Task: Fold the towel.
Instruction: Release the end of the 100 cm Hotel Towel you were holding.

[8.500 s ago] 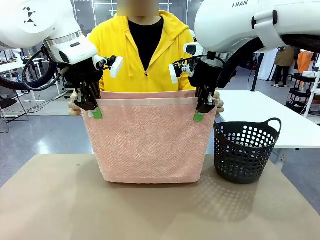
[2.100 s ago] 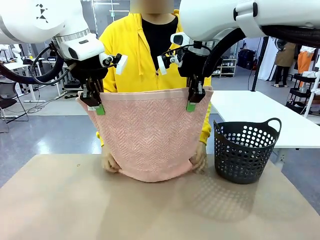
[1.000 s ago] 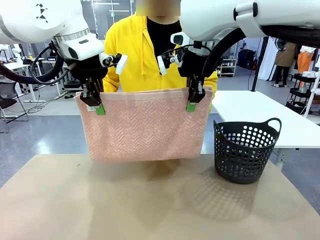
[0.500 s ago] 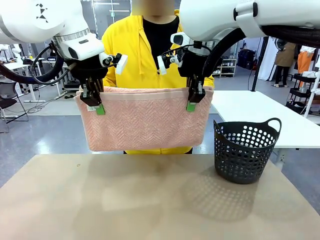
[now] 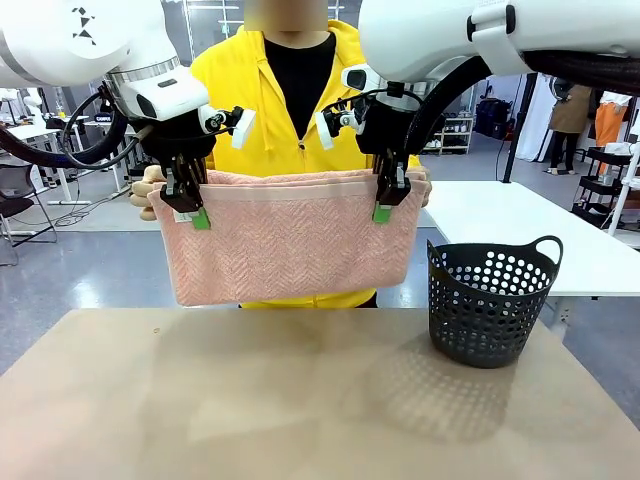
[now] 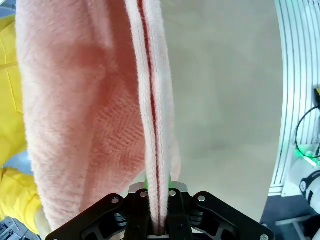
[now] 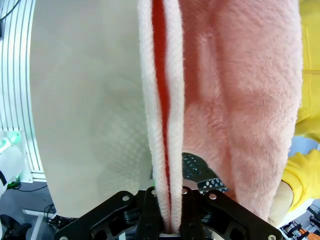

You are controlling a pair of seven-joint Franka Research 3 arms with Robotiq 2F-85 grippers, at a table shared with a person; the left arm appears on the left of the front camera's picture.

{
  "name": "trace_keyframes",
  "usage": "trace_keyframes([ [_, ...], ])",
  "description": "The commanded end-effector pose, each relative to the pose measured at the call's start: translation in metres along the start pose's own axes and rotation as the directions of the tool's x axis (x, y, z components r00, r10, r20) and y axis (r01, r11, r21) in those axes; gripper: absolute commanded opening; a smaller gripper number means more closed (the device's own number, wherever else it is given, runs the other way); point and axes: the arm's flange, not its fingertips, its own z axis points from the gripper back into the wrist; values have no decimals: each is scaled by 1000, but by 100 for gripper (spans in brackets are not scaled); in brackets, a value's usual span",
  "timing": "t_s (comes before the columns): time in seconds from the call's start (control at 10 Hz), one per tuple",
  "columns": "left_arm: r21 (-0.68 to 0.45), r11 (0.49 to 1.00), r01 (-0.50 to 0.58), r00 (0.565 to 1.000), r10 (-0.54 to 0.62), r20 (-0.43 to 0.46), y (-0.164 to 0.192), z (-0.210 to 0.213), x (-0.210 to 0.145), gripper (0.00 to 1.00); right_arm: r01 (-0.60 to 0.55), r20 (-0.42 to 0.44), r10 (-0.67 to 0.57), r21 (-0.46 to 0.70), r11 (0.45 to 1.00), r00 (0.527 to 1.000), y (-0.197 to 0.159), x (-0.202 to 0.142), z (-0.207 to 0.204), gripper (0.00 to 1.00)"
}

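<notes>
Towel (image 5: pixel 290 245) hangs doubled above the worktop's (image 5: pixel 300 410) far edge; left claw (image 5: pixel 187 206) and right claw (image 5: pixel 388 198) clamp its top corners, spreading it for the person's hands (image 5: pixel 148 188).

Person's hands (image 5: pixel 147 190) and lower torso mostly hidden behind the hanging towel (image 5: pixel 290 245).

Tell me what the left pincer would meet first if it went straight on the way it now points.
The left pincer points down, shut on the towel. Past the hanging cloth that it already holds, it would probably meet the table first; depth is unclear.
</notes>
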Motion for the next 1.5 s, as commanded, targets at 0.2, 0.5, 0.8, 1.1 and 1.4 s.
trace_keyframes([
  [0.2, 4, 1000, -2, 1000, 2, 1, 2, 2, -1, 0, -2, -1, 2, -1, 1000, 1000, 0, -2, 1, 0],
  [0.5, 4, 1000, -2, 1000, 2, 1, 2, 2, -1, 0, -2, -1, 2, -1, 1000, 1000, 0, -2, 1, 0],
  [0.8, 4, 1000, -2, 1000, 2, 1, 2, 2, -1, 0, -2, -1, 2, -1, 1000, 1000, 0, -2, 1, 0],
  [1.1, 4, 1000, -2, 1000, 2, 1, 2, 2, -1, 0, -2, -1, 2, -1, 1000, 1000, 0, -2, 1, 0],
  [1.4, 4, 1000, -2, 1000, 2, 1, 2, 2, -1, 0, -2, -1, 2, -1, 1000, 1000, 0, -2, 1, 0],
])
